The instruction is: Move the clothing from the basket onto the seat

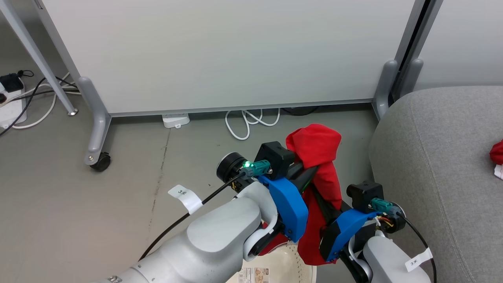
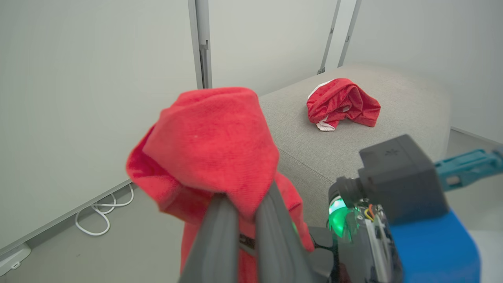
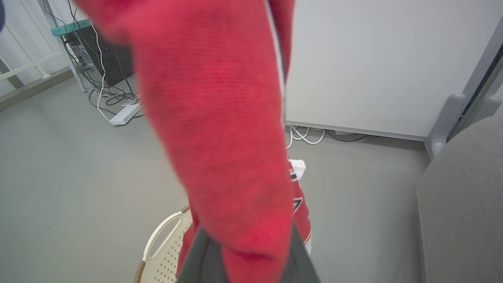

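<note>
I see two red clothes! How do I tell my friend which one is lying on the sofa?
Find the big grey seat on the robot's right side. On top of it lies a crumpled red garment with white trim. Unlike the hanging red garment, pinched in the air by the left gripper and right gripper, this one rests there with nothing holding it.

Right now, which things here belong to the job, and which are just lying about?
Job: red jersey held aloft, red garment on the sofa, laundry basket, grey sofa seat.
Lying about: white cables, power strip, wheeled partition.
</note>
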You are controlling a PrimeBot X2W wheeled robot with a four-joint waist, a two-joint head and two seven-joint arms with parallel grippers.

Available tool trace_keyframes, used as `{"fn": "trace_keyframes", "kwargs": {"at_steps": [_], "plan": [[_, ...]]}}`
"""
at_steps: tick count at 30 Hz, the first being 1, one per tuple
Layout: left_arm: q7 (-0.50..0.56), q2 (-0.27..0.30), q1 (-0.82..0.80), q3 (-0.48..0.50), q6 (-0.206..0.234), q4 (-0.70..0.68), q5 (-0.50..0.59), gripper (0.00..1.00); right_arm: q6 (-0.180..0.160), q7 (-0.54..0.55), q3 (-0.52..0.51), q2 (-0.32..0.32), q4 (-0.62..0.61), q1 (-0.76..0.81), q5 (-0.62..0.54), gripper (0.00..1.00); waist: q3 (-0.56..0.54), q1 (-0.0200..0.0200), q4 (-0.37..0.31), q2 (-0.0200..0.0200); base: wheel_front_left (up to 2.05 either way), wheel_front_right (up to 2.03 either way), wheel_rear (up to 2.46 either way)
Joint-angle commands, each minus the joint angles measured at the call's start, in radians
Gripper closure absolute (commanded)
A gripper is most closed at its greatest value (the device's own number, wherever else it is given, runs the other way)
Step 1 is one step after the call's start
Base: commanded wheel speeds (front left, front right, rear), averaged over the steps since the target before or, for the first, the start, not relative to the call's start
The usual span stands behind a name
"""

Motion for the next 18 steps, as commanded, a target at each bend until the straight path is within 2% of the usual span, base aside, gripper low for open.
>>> {"fn": "trace_keyframes", "kwargs": {"at_steps": [1, 2, 3, 4, 5, 18], "plan": [[0.001, 0.000, 0.011, -0.003, -0.001, 0.004, 0.004, 1.00, 0.001, -0.006, 0.002, 0.000, -0.003, -0.005, 0.000, 1.00, 0.000, 0.0000, 0.000, 0.0000, 0.00, 0.00, 0.00], [0.006, 0.000, 0.014, -0.003, -0.001, 0.006, -0.002, 0.91, 0.001, -0.006, 0.002, 0.000, -0.003, -0.006, 0.001, 1.00, 0.000, 0.0000, 0.000, 0.0000, 0.00, 0.00, 0.00], [0.007, 0.000, 0.015, -0.003, -0.003, 0.005, -0.006, 0.65, 0.001, -0.006, 0.001, 0.000, -0.003, -0.006, 0.002, 1.00, 0.000, 0.0000, 0.000, 0.0000, 0.00, 0.00, 0.00], [0.009, 0.000, 0.014, -0.003, -0.003, 0.005, -0.007, 0.35, 0.001, -0.006, 0.001, 0.000, -0.004, -0.006, 0.001, 1.00, 0.000, 0.0000, 0.000, 0.0000, 0.00, 0.00, 0.00], [0.010, 0.000, 0.012, -0.003, -0.004, 0.005, -0.006, 0.00, 0.001, -0.006, 0.000, 0.000, -0.005, -0.005, 0.001, 1.00, -0.001, 0.0000, 0.000, 0.0000, 0.00, 0.00, 0.00], [0.010, 0.000, 0.014, -0.002, 0.003, 0.005, 0.004, 0.00, 0.001, -0.006, -0.006, 0.000, -0.006, -0.003, -0.004, 1.00, 0.000, 0.0000, -0.003, 0.0000, 0.00, 0.00, 0.00]]}}
